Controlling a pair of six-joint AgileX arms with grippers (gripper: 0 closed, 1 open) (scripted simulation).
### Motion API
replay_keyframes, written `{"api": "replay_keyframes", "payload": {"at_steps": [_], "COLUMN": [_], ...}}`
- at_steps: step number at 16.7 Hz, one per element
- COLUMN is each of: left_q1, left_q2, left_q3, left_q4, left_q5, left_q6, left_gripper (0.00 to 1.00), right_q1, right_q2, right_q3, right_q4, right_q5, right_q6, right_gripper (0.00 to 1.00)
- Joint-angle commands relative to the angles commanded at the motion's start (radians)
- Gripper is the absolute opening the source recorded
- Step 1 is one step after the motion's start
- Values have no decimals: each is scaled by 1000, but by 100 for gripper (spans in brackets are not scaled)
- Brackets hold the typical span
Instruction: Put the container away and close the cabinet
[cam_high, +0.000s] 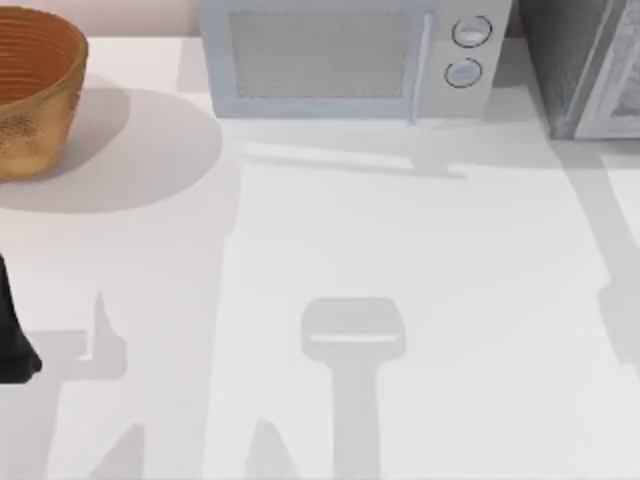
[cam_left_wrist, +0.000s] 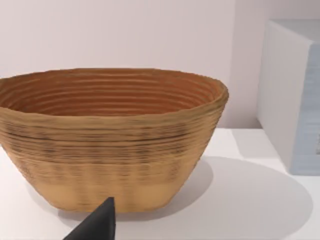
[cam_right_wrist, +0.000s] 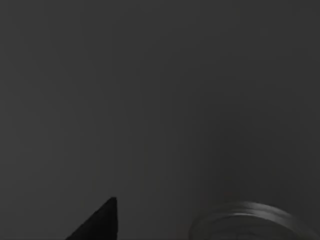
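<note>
The cabinet (cam_high: 575, 60) is a grey box at the table's back right corner, with a lighter panel (cam_high: 620, 95) slanting along its right side. The container shows as a dim round rim at the bottom right of the right wrist view. The right wrist view is dark. My left arm (cam_high: 12, 340) is a dark shape at the table's left edge, about halfway down. In the left wrist view one black fingertip (cam_left_wrist: 97, 225) points toward a woven basket (cam_left_wrist: 107, 140) that stands a short way ahead of it.
A large woven brown basket (cam_high: 30, 90) stands at the back left corner. A pale blue microwave (cam_high: 345, 55) with two round knobs sits at the back centre, its side (cam_left_wrist: 295, 100) beside the basket. Arm shadows fall across the white table (cam_high: 400, 250).
</note>
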Motion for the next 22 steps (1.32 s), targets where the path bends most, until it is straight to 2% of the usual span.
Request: {"api": "replay_keyframes", "payload": {"at_steps": [5,16,19,22], "left_q1": [0,0,0,0], "left_q2": [0,0,0,0], "left_q3": [0,0,0,0], "left_q4": [0,0,0,0], "left_q5": [0,0,0,0], "left_q6": [0,0,0,0], "left_gripper": [100,100,100,100], "right_q1": [-16,-60,-72,-81], "right_q2": [-370,-1415,-1646,-1817], "right_q3": [-413,-1910,-2225,-2447], "right_q4": [147,485,545,583], "right_q5": [-49,-121,-120,-114], "right_q6": [-28,-42,-31,-18], "right_gripper": [100,100,100,100]}}
